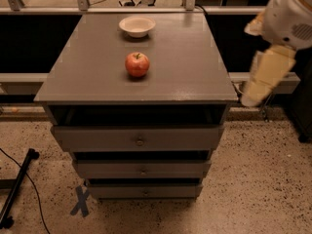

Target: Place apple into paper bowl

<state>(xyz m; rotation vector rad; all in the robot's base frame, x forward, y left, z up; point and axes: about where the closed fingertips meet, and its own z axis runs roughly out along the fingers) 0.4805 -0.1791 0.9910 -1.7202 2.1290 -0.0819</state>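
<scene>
The apple (137, 64) sits upright on the grey top of a drawer cabinet (195, 67), roughly in the middle of the surface and a little toward its front, stem up, red with a yellowish patch near the crown. Nothing touches it.

The paper bowl (137, 25) stands behind the apple, near the back edge of the same top, mouth up and with nothing in it. The two are apart, with a bare strip of grey between them, and from my single camera view they line up almost one behind the other.

The gripper (256, 89) hangs off to the right of the cabinet, beyond its right edge and clearly above the height of the top, well apart from both apple and bowl. It shows as a pale cream shape slanting down and to the left from the white arm housing (292, 13) in the upper right corner (whether the claw is spread or closed I cannot tell from here). It holds nothing that I can see.

Below the top there is a dark gap, then three drawer fronts (139, 139) stacked one under another, each with a small round knob. The cabinet stands on a speckled floor (263, 179); a blue X mark (81, 201) lies by its lower left corner, and a black pole (17, 191) slants across the floor at the far left.
</scene>
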